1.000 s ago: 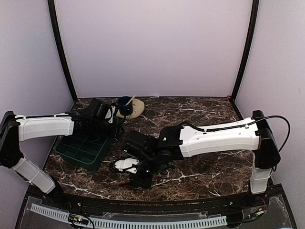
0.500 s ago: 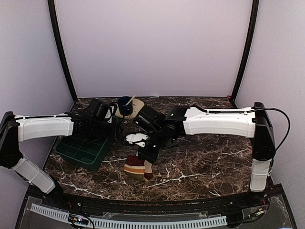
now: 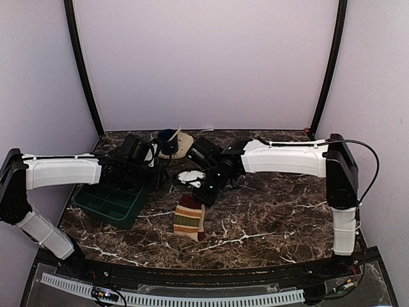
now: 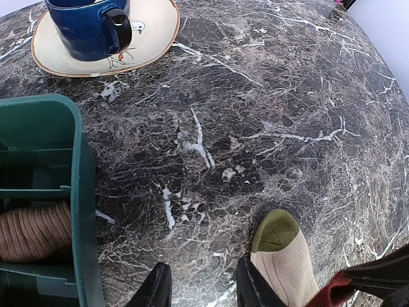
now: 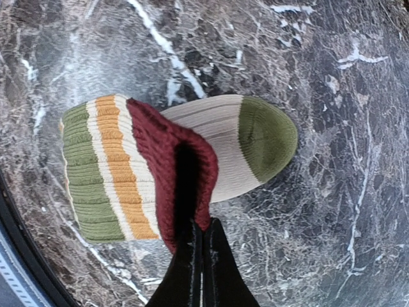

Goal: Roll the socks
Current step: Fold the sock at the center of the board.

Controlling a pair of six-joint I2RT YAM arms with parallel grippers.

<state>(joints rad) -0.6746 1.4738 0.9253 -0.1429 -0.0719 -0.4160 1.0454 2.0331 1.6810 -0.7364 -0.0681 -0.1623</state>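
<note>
The striped sock lies on the marble table in front of centre. In the right wrist view it shows a green toe, a tan foot, green and yellow stripes and a red cuff. My right gripper is shut on the red cuff and holds that end up over the tan foot; it also shows in the top view. My left gripper is open and empty above the table, with the sock's toe just right of its right finger. The plain tan sock lies in the green tray.
The green tray sits at the left, under my left arm. A blue mug stands on a cream saucer at the back, left of centre. The enclosure walls close in the back and both sides.
My right gripper has moved back from the near edge toward the table's middle, drawing the striped sock's cuff with it; the sock now shows in the top view. The left arm has barely moved.
</note>
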